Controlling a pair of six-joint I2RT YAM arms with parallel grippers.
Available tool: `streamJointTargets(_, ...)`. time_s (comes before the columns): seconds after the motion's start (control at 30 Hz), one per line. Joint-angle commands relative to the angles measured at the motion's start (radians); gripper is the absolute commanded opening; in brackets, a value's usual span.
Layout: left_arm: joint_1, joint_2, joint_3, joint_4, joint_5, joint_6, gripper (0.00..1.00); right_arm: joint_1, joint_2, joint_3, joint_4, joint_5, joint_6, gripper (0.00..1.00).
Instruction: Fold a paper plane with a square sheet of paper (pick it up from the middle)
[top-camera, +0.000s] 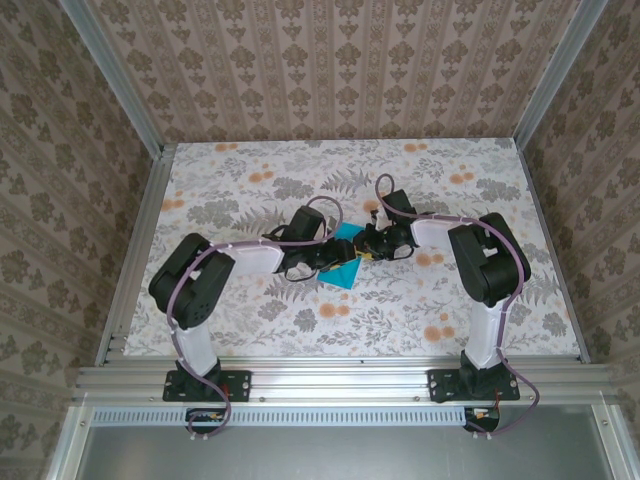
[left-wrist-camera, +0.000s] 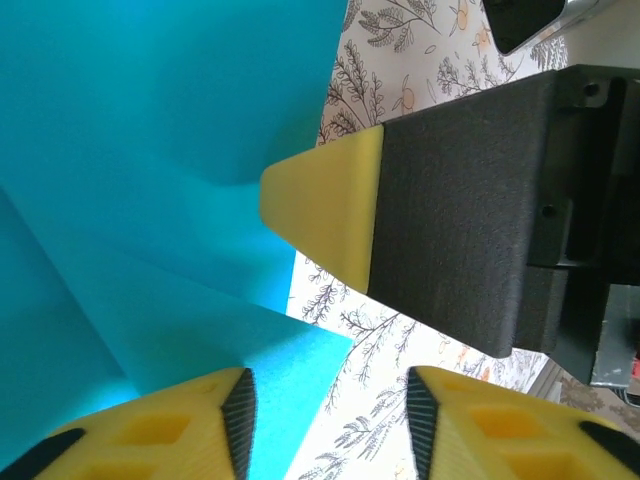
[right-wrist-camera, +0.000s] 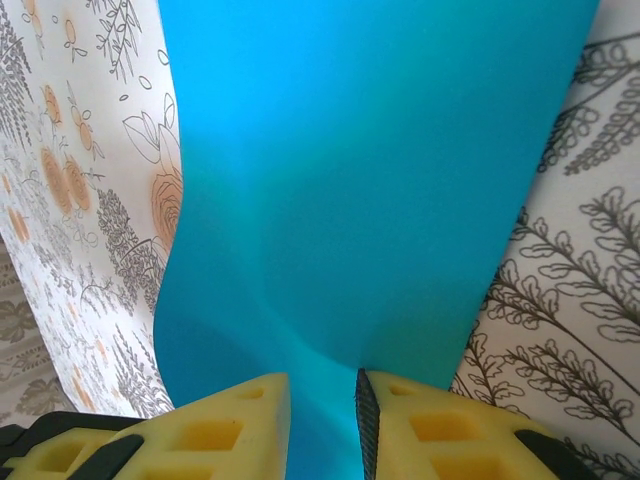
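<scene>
The teal-blue sheet of paper (top-camera: 346, 262) lies at the middle of the table between both grippers, bent and partly raised, with a pointed flap (left-wrist-camera: 300, 350) showing. My left gripper (left-wrist-camera: 328, 405) stands open at the sheet's edge. Its left finger (left-wrist-camera: 200, 420) is over the paper and its right finger (left-wrist-camera: 480, 425) is over the bare table. My right gripper (right-wrist-camera: 322, 410) has its jaws a narrow gap apart, and the sheet (right-wrist-camera: 370, 170) runs up into that gap. One yellow-tipped finger (left-wrist-camera: 325, 215) of the right gripper rests at the paper's edge.
The table (top-camera: 250, 310) has a floral cover with aluminium rails along its front and sides, and patterned walls enclose it. Both arms reach in to the centre, with the left gripper (top-camera: 322, 262) and the right gripper (top-camera: 372, 246) close together.
</scene>
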Motion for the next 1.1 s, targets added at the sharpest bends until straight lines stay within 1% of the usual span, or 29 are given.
streamJointTargets(0.0,-0.002,0.017,0.019,0.024,0.013,0.0,0.39,-0.014,-0.015,-0.023,0.012,-0.039,0.023,0.27)
streamJointTargets(0.1,0.0,0.024,0.019,0.013,0.002,0.004,0.31,-0.02,-0.044,-0.021,0.027,-0.074,0.016,0.27)
streamJointTargets(0.17,-0.001,0.024,0.017,0.008,-0.005,0.007,0.27,-0.024,-0.064,-0.023,0.027,-0.091,0.002,0.28)
streamJointTargets(0.3,-0.001,0.027,0.014,-0.007,-0.018,0.014,0.22,-0.027,-0.102,-0.045,0.016,-0.12,-0.035,0.34)
streamJointTargets(0.4,-0.001,0.031,0.011,-0.009,-0.024,0.014,0.21,-0.027,-0.133,-0.075,0.007,-0.139,-0.062,0.38)
streamJointTargets(0.6,-0.001,0.035,0.007,-0.002,-0.026,0.01,0.19,-0.026,-0.181,-0.124,-0.03,-0.15,-0.106,0.39)
streamJointTargets(0.73,-0.001,0.037,0.006,0.0,-0.024,0.011,0.19,-0.026,-0.187,-0.13,-0.089,-0.101,-0.14,0.4)
streamJointTargets(0.83,0.0,0.037,0.005,0.002,-0.024,0.011,0.18,-0.027,-0.188,-0.136,-0.09,-0.084,-0.147,0.41)
streamJointTargets(0.97,-0.001,0.036,0.007,0.002,-0.023,0.011,0.18,-0.027,-0.17,-0.129,-0.095,-0.086,-0.15,0.41)
streamJointTargets(1.07,0.0,0.035,0.007,0.002,-0.023,0.011,0.18,-0.025,-0.16,-0.129,-0.083,-0.102,-0.149,0.37)
